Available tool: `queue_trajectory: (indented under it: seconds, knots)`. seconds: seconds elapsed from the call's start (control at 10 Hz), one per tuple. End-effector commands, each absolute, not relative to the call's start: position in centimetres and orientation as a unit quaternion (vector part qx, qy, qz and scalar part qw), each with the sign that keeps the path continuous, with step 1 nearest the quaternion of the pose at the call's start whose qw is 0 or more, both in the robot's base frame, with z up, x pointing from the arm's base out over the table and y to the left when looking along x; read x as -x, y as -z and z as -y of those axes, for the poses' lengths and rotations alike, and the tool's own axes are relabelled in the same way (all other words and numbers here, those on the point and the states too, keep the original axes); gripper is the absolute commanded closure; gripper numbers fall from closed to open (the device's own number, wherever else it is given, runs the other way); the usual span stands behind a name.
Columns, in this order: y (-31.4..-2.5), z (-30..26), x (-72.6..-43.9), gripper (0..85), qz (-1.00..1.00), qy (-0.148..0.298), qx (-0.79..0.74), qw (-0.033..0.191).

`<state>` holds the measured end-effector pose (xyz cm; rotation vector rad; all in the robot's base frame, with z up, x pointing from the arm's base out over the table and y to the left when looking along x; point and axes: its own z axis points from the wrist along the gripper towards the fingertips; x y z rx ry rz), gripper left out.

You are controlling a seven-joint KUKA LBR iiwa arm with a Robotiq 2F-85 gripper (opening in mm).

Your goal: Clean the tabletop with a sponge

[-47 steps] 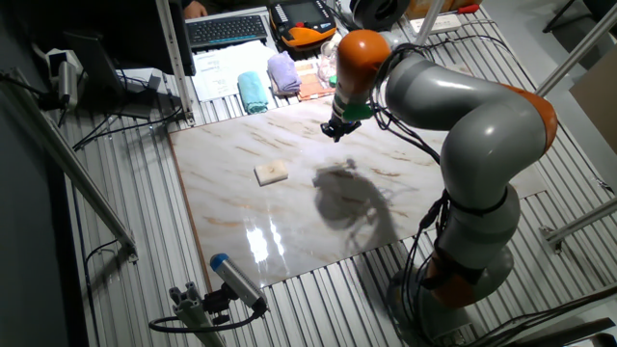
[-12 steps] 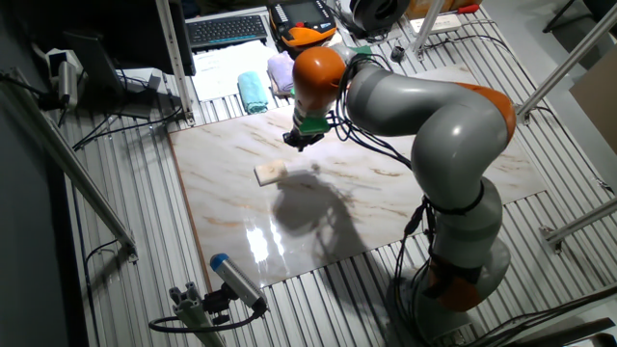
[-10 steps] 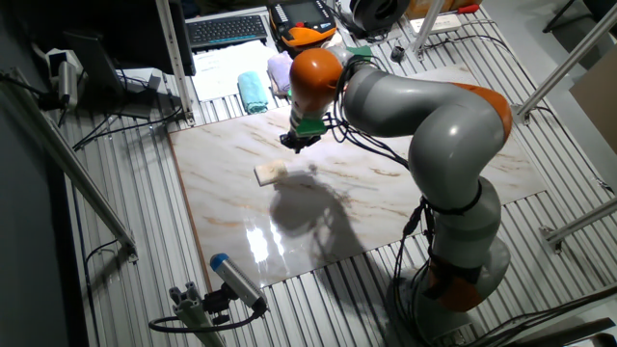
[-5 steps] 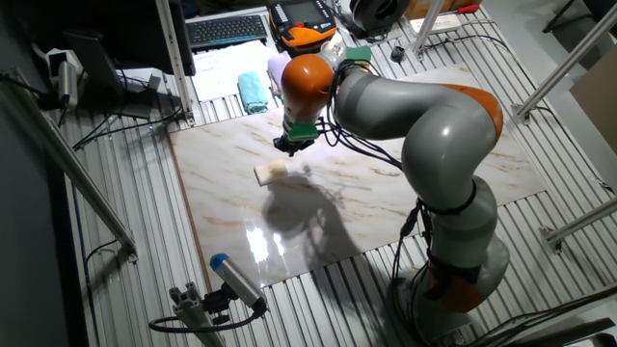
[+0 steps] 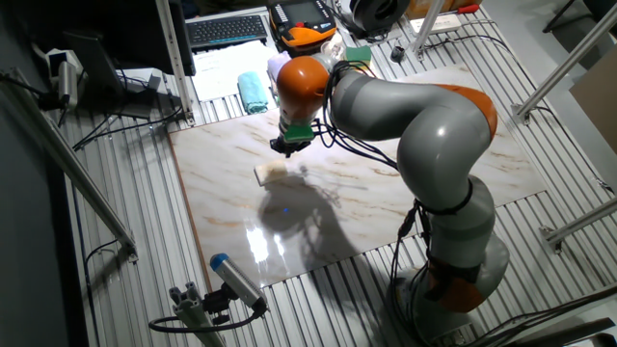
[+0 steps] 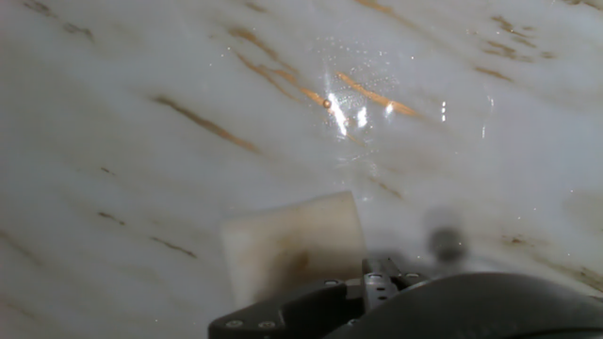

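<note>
Comparing with half a second ago, I see the jaws [image 5: 284, 147] have slid further toward the counter's [image 5: 231, 207] left edge and now hang just above the sponge [image 5: 271, 173], which lies flat where it was, left of the slab's middle. In the hand view the sponge [image 6: 294, 247] sits right before the hand, partly covered by it. I cannot tell how wide the jaws stand.

One sponge [image 5: 271, 173] is lying just below the gripper [image 5: 285, 146] on one tabletop [image 5: 231, 207]. Beyond the gripper, two folded cloths are sitting: teal cloth [image 5: 254, 92], lilac cloth [image 5: 277, 67].
</note>
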<state>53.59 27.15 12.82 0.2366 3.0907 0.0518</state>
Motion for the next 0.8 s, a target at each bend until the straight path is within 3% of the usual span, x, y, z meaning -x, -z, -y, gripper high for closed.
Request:
queue_trajectory:
  seconds: [0.0,0.7]
  knots:
    - [-12.8,-27.3,-53.5,85.0,-0.997,-0.016,-0.078,0.02]
    - [-11.5,-28.4,-52.8,85.0,-0.996,-0.015,-0.083,0.021]
